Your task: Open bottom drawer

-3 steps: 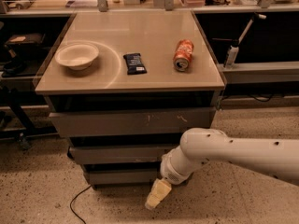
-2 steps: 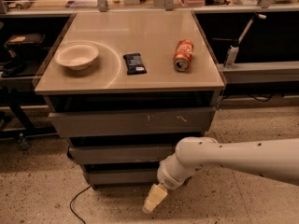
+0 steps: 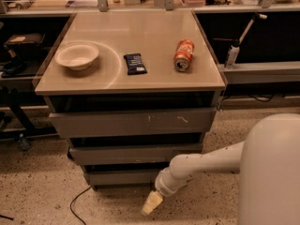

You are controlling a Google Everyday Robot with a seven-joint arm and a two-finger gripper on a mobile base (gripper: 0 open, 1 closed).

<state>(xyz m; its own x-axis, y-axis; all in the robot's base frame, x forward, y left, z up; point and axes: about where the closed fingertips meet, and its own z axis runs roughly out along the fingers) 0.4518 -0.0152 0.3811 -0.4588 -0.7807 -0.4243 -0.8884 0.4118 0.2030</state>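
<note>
The bottom drawer [image 3: 123, 177] is the narrowest grey front, lowest of three under the beige-topped cabinet, and its front sits nearly flush below the one above. My gripper [image 3: 151, 204], cream-coloured, hangs on the white arm [image 3: 201, 165] just in front of and below the drawer's right half, close to the speckled floor. It is not touching the drawer front as far as I can see.
The middle drawer [image 3: 136, 153] and the widest, scratched top drawer [image 3: 133, 122] sit above. On the cabinet top lie a bowl [image 3: 77, 56], a dark snack bar [image 3: 135, 63] and an orange can [image 3: 183, 55]. A black cable [image 3: 77, 205] trails on the floor at left.
My gripper has shifted slightly left and down toward the floor in front of the bottom drawer. The arm's large white link now fills the right edge. The drawers have not moved.
</note>
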